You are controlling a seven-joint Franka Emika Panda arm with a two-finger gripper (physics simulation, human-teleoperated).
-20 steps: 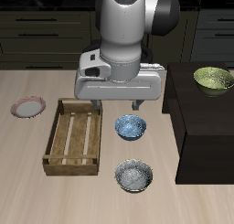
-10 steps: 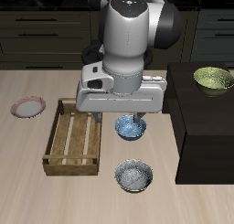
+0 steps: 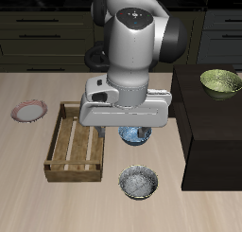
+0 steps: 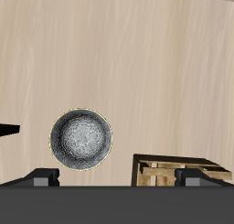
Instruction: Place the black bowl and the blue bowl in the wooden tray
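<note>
The blue bowl [image 3: 136, 135] sits on the table beside the wooden tray [image 3: 76, 141], partly covered by my hand, which hangs just above it. The black bowl [image 3: 139, 182] stands nearer the table's front edge, apart from the gripper [image 3: 125, 129]. The wrist view shows the black bowl [image 4: 80, 139] with its speckled grey inside and a corner of the wooden tray [image 4: 181, 169]. There the gripper [image 4: 117, 176] is open, its fingertips [image 4: 44, 177] wide apart with nothing between them. The blue bowl is hidden in that view. The tray holds nothing.
A small pink-rimmed plate [image 3: 28, 111] lies beyond the tray, near the table's side. A yellow-green bowl [image 3: 221, 81] rests on a dark raised block [image 3: 213, 132] beside the bowls. Dark cabinets run behind the table.
The hand has come down and forward over the blue bowl, covering more of it than before. The bowls, tray and plate have not moved.
</note>
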